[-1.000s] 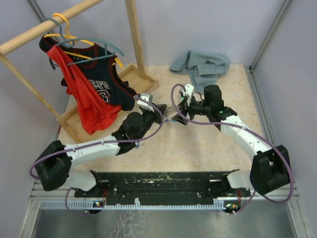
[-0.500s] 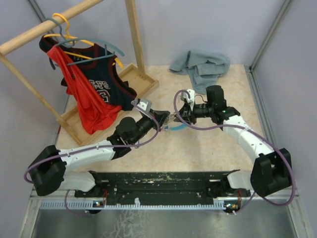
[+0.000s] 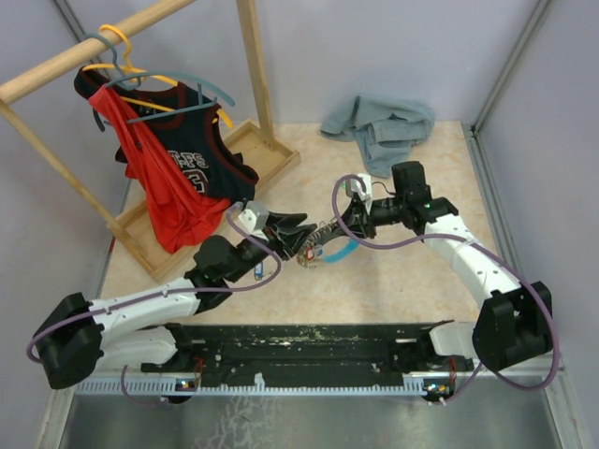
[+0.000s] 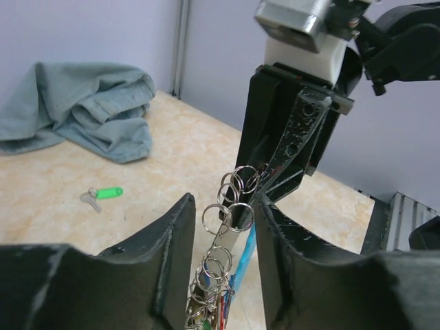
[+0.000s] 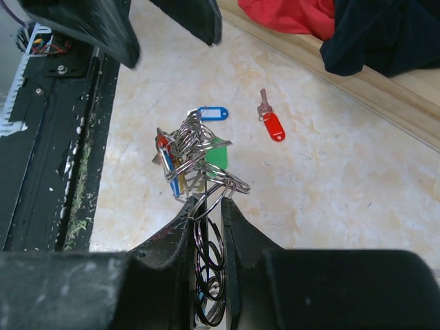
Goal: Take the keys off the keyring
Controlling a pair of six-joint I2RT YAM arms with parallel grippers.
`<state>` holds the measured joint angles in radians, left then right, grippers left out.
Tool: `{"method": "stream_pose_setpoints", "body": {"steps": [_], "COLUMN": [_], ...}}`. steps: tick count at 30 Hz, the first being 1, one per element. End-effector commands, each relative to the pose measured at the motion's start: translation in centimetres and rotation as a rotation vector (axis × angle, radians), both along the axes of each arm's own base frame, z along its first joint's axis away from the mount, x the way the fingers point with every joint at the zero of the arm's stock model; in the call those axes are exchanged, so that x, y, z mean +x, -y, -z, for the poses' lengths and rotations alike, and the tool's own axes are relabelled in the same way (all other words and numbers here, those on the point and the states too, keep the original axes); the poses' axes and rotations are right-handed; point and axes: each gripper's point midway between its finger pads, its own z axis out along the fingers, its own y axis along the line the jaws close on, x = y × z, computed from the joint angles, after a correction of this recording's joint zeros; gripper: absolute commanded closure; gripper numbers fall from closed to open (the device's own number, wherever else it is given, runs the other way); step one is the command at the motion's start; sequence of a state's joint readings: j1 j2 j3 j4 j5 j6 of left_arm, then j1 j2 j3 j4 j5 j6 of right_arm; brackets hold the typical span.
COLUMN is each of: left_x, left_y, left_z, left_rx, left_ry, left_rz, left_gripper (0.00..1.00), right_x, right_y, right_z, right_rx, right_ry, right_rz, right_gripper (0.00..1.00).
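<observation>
**Q:** Lower centre of the left wrist view: which claw is this, and in what state?
**A:** The left claw (image 4: 223, 210), released. Its dark fingers (image 4: 168, 247) flank the keyring (image 4: 238, 184) without pinching it.

**Q:** Where does the keyring sit?
**A:** Mid-frame, a chain of linked silvery loops hanging above the surface (image 4: 172, 155). The right claw (image 4: 265, 185), just right of centre, is clenched on its upper loops. In the right wrist view the keys (image 5: 180, 155) dangle mid-frame in a bunch with red, blue and green tags.

**Q:** And farther back?
**A:** Detached keys lie on the surface: a green-tagged key (image 4: 103, 194) at left, and in the right wrist view a red-tagged key (image 5: 270, 125) right of centre. A grey cloth (image 4: 82, 110) fills the upper left.

**Q:** What could go wrong from here?
**A:** Probably three things. The whole bunch hangs from one thin pinch, so a tug from the left claw could drag the loops free and drop everything. The left fingers could close on several loops at once, freeing no key. The claws are close together, so their fingertips could collide.
</observation>
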<state>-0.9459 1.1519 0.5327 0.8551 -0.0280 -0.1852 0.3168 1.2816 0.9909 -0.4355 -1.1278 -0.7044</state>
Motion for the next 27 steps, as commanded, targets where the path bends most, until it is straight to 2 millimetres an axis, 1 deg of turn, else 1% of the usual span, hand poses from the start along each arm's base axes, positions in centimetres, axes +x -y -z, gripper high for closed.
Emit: {"method": "stream_pose_setpoints", "body": {"steps": [1, 4, 6, 8, 10, 12, 14, 17, 19, 23, 27], "left_x": [-2.1, -3.3, -3.9, -4.4, -4.3, -3.9, -3.2, -2.4, -2.0, -2.2, -3.6], "left_y": [-1.0, -1.5, -1.5, -1.4, -1.4, -1.4, -1.6, -2.0, -2.3, -3.0, -3.2], "left_z": [-1.8, -0.9, 0.6, 1.5, 2.1, 2.4, 2.4, 2.5, 2.4, 1.6, 1.8], "left_rx": [-0.002, 0.054, 0.113, 0.14, 0.144, 0.144, 0.137, 0.123, 0.113, 0.069, 0.032], "left_ry": [0.144, 0.172, 0.151, 0.123, 0.074, 0.038, 0.01, -0.035, -0.049, -0.102, -0.201], "left_rz": [0.074, 0.133, 0.194, 0.25, 0.276, 0.292, 0.297, 0.298, 0.286, 0.253, 0.294], "left_gripper": [0.51, 0.45, 0.4, 0.32, 0.22, 0.18, 0.19, 0.23, 0.28, 0.4, 0.44], "right_x": [-0.9, -1.4, -2.0, -2.2, -2.5, -2.5, -2.4, -2.3, -1.9, -0.7, 0.5], "right_y": [-0.3, -0.3, -0.2, -0.1, 0.0, 0.0, 0.0, 0.0, 0.0, -0.1, -0.1], "right_z": [-4.2, -4.4, -4.3, -4.3, -4.1, -4.1, -4.0, -3.9, -3.8, -3.9, -4.0], "right_rx": [0.082, 0.084, 0.082, 0.08, 0.077, 0.074, 0.071, 0.067, 0.058, 0.044, 0.035], "right_ry": [0.12, 0.132, 0.139, 0.149, 0.162, 0.165, 0.163, 0.156, 0.134, 0.105, 0.084], "right_rz": [-0.085, -0.114, -0.138, -0.152, -0.164, -0.166, -0.164, -0.16, -0.136, -0.074, -0.01], "right_gripper": [0.98, 0.98, 0.98, 0.98, 0.98, 0.98, 0.98, 0.98, 0.99, 0.99, 0.99]}}
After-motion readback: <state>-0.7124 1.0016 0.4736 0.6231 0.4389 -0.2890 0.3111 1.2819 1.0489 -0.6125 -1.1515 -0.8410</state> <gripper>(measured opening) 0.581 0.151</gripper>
